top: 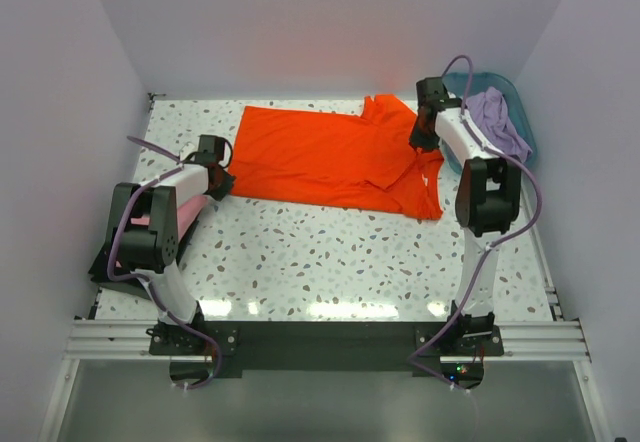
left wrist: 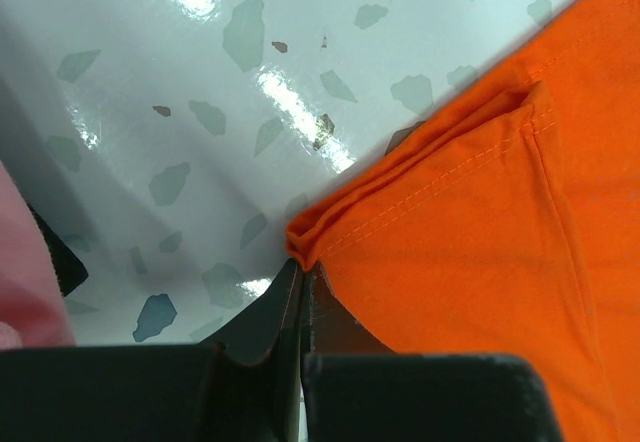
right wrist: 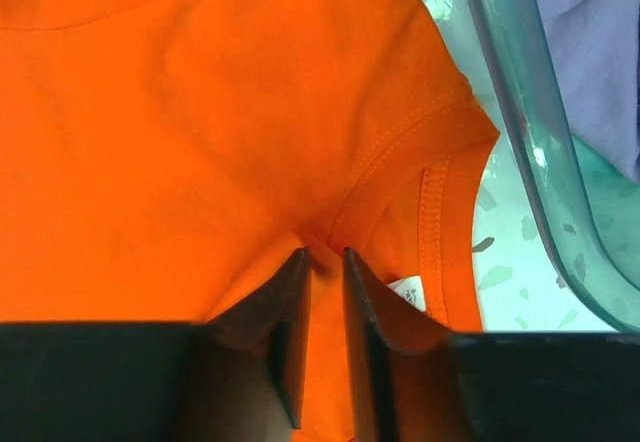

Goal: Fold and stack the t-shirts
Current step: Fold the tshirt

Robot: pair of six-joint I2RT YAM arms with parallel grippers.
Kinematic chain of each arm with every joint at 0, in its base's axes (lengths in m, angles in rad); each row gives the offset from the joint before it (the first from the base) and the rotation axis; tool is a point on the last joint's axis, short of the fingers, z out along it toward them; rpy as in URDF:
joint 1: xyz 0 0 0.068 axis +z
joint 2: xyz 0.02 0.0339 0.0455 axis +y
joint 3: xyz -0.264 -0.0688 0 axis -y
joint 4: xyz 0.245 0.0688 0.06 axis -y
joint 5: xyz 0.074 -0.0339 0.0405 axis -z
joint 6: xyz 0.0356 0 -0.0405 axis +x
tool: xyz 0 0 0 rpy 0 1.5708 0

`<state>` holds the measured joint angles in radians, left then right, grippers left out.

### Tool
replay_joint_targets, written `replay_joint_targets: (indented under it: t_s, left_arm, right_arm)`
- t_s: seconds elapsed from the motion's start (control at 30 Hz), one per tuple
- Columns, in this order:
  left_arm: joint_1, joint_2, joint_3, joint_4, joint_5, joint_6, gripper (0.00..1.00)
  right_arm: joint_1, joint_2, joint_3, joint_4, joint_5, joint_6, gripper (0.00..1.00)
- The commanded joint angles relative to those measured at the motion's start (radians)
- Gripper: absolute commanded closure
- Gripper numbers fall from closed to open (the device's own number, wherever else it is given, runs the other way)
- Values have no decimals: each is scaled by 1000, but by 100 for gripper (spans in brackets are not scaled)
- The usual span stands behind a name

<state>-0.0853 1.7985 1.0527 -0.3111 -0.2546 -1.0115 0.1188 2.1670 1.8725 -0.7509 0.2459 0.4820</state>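
Note:
The bright orange t-shirt [top: 320,152] lies spread across the back of the table. My left gripper [top: 218,174] sits at its near left corner. In the left wrist view the left gripper [left wrist: 303,267] is shut on the bunched hem corner of the orange t-shirt [left wrist: 480,222]. My right gripper [top: 422,142] is over the collar end. In the right wrist view the right gripper [right wrist: 325,252] stands slightly open, a ridge of the orange t-shirt [right wrist: 180,112] between its tips, beside the white neck label [right wrist: 408,290]. A pink t-shirt [top: 150,220] lies under the left arm. A lavender t-shirt [top: 495,117] lies in the basket.
The teal plastic basket [top: 505,82] stands at the back right corner, and its rim [right wrist: 520,132] is close to the right gripper. The pink t-shirt [left wrist: 25,262] shows at the left of the left wrist view. White walls close in the table on three sides.

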Motion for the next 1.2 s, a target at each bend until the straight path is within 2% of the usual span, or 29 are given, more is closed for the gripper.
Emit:
replay_joint_targets:
  t_s: [0.0, 0.03, 0.1, 0.13, 0.2, 0.33, 0.47, 0.87, 1.17]
  left_arm:
    - [10, -44, 4, 6, -25, 13, 100]
    - [10, -47, 3, 6, -22, 14, 100]
    - [10, -54, 1, 9, -17, 16, 100]
    - [10, -56, -3, 12, -12, 16, 100]
    - [10, -59, -5, 14, -9, 19, 100]
    - [10, -67, -5, 12, -8, 24, 100]
    - [10, -74, -10, 13, -6, 27, 100]
    - [10, -82, -11, 15, 0, 33, 100]
    - [12, -74, -5, 15, 5, 37, 100]
  right_arm:
    - [-7, 5, 20, -2, 3, -34, 67]
    - [-5, -4, 10, -1, -3, -39, 55]
    - [7, -42, -21, 13, -16, -46, 46]
    - [15, -56, -56, 13, -8, -49, 37]
    - [39, -116, -122, 36, -7, -43, 36]
    - [84, -222, -373, 169, -28, -5, 41]
    - [130, -256, -478, 240, -43, 41, 42]
    - [179, -219, -480, 312, -69, 121, 43]
    - [179, -196, -418, 292, -63, 99, 41]
